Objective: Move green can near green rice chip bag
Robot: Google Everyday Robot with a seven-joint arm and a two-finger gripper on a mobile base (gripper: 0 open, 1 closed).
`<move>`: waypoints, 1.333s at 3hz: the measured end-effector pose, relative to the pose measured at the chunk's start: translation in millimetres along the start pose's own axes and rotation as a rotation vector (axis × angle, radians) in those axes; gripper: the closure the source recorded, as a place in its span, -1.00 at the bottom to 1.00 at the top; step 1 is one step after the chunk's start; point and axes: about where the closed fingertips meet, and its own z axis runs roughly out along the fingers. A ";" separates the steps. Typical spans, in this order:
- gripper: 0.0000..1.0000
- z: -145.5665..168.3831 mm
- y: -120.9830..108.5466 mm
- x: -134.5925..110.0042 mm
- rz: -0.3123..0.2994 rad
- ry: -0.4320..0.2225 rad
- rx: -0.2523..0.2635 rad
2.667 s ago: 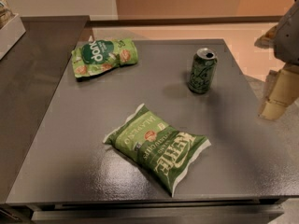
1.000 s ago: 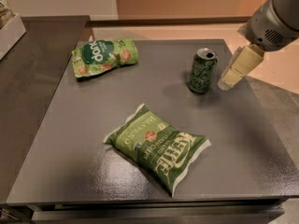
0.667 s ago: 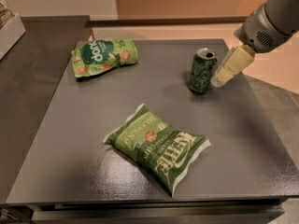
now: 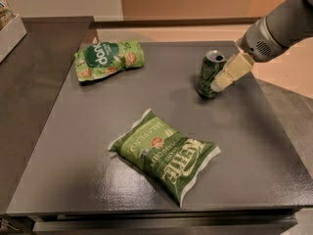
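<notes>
The green can [image 4: 209, 74] stands upright on the dark grey table [image 4: 88, 126], right of centre toward the back. The green rice chip bag [image 4: 108, 59] lies flat at the back left, well apart from the can. My gripper [image 4: 226, 76] comes in from the upper right on a grey arm, and its pale fingers [image 4: 233, 71] sit right against the can's right side at about mid height.
A larger light green KETTLE bag [image 4: 165, 154] lies in the front middle of the table. A white box edge [image 4: 11, 33] shows at the far left. The table's right edge borders a tan floor.
My gripper has moved left and down from the right edge of the table to the can's right side. The can and both bags have not moved.
</notes>
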 end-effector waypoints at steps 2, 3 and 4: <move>-0.71 22.0 4.4 -13.9 -0.012 -0.045 -0.040; -0.22 26.2 5.4 -19.1 -0.021 -0.060 -0.053; 0.22 26.0 5.7 -24.2 -0.031 -0.071 -0.061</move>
